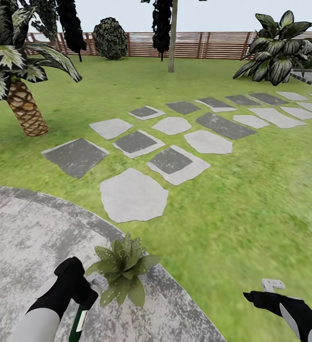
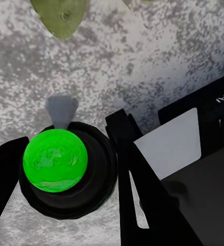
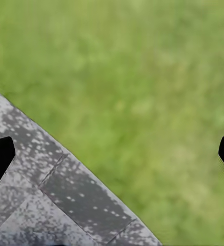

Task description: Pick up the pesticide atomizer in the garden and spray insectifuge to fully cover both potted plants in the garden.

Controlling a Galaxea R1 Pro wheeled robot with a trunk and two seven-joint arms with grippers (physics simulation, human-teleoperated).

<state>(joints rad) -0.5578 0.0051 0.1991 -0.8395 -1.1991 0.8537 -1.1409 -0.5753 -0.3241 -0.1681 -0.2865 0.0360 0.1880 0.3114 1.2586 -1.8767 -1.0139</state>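
Note:
My left gripper (image 1: 83, 298) is shut on the pesticide atomizer (image 1: 80, 321), a slim dark green bottle with a white label, at the lower left of the head view. Its grey spray head (image 1: 98, 281) points toward a potted plant (image 1: 122, 269), a low rosette of broad green leaves on the patio edge, right beside it. In the left wrist view the atomizer (image 2: 55, 161) sits between the black fingers (image 2: 137, 174), its grey nozzle (image 2: 62, 110) aimed at a leaf (image 2: 60, 18). Low on the right my right gripper (image 1: 266, 290) is open and empty over the lawn (image 3: 142, 77).
I stand on the round grey patio (image 1: 27, 247) in the garden. Grey stepping stones (image 1: 133, 194) run across the lawn toward the far right. A palm (image 1: 25, 109) stands at left, a large leafy plant (image 1: 277, 52) at back right, and a wooden fence (image 1: 199, 45) behind.

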